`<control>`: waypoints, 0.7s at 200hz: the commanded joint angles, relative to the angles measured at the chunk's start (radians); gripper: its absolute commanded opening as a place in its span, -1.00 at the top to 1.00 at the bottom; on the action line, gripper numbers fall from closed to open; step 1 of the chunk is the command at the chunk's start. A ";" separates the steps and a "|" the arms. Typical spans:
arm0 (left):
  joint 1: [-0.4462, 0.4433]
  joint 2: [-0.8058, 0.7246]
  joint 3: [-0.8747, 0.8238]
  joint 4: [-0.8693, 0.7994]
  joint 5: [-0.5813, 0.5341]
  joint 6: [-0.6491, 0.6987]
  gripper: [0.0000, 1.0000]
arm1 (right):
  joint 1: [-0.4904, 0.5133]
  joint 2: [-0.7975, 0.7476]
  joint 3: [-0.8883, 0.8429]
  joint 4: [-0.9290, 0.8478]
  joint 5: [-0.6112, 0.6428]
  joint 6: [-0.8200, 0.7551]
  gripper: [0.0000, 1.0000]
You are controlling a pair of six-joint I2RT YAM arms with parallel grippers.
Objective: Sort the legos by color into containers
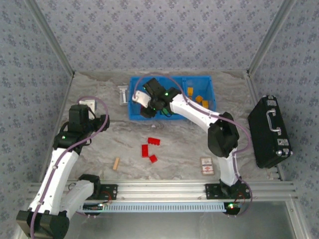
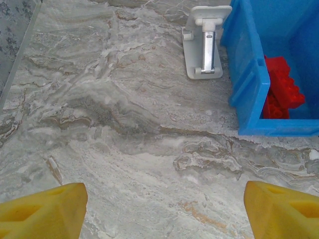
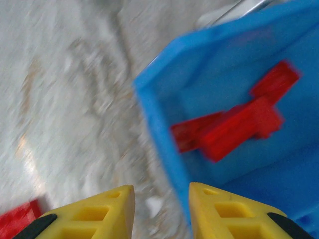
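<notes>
Three red legos lie loose at frame centre, below the blue bin, nearer the right gripper, whose jaws are nearly closed and empty over the bin's left compartment; left gripper hangs wide open, empty.

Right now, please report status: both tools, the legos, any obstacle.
Left tool open, empty, over bare table. Right tool nearly closed, empty, at blue bin left end. Three red legos on table. Nothing in the way.

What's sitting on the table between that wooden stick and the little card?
Three loose red legos lie between the wooden stick and the card, seen in the top view.
</notes>
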 commanded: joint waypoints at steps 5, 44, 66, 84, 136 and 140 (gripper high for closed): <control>-0.002 -0.018 0.024 0.021 0.013 0.021 -0.64 | -0.011 0.150 0.132 0.011 0.093 0.050 0.28; -0.003 -0.034 0.042 -0.007 0.008 0.032 -0.64 | -0.011 0.034 -0.005 -0.014 -0.044 -0.012 -0.42; -0.003 -0.040 0.028 0.004 0.006 0.033 -0.65 | 0.004 -0.126 -0.176 -0.035 -0.088 -0.037 -0.48; -0.003 -0.028 0.023 0.015 0.012 0.029 -0.65 | 0.039 -0.218 -0.271 -0.054 -0.081 -0.038 -0.51; -0.002 -0.006 0.043 0.009 0.036 0.021 -0.65 | 0.097 -0.275 -0.407 -0.054 -0.083 -0.029 -0.54; -0.003 -0.007 0.043 0.009 0.036 0.021 -0.64 | 0.102 -0.273 -0.412 -0.054 -0.083 -0.031 -0.54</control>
